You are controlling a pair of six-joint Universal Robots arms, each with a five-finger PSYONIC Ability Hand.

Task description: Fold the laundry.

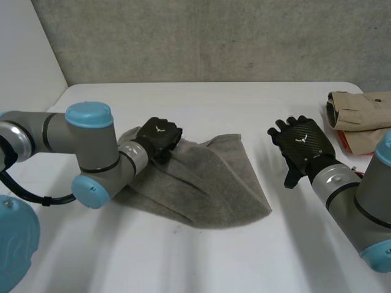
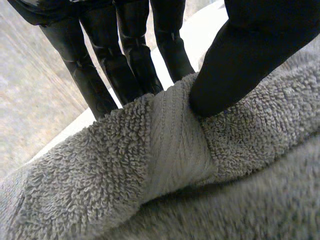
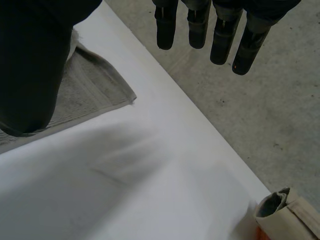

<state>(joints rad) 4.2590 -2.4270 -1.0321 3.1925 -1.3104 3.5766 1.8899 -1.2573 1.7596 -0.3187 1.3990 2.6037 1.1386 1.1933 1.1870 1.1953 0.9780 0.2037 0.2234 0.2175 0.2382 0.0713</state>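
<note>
Grey terry marks the towel [image 1: 208, 183], which lies rumpled on the white table [image 1: 244, 256] a little left of the middle of the head view, its long creases fanning out toward the lower centre of the frame. We see the left hand [image 1: 160, 137] at the towel's upper left end, where those creases meet, with its arm [image 1: 73, 146] reaching in from the left edge of the frame. In the left wrist view its fingers [image 2: 127, 70] stand behind a bunched stretch of the towel's woven edge band and its thumb [image 2: 235, 75] presses on the front of that band, so the cloth is pinched between them. The right hand [image 1: 302, 146] hangs over bare table right of the middle of the head view, apart from the towel. In its own wrist view we find its fingers [image 3: 222, 40] straight and set well away from the thumb [image 3: 30, 75], holding nothing, with a flat corner of the towel lying just beside the thumb. A folded beige garment [image 1: 360, 113] sits at the upper right edge of the head view, well apart from the towel, with something orange [image 1: 345, 143] showing beneath it.
</note>
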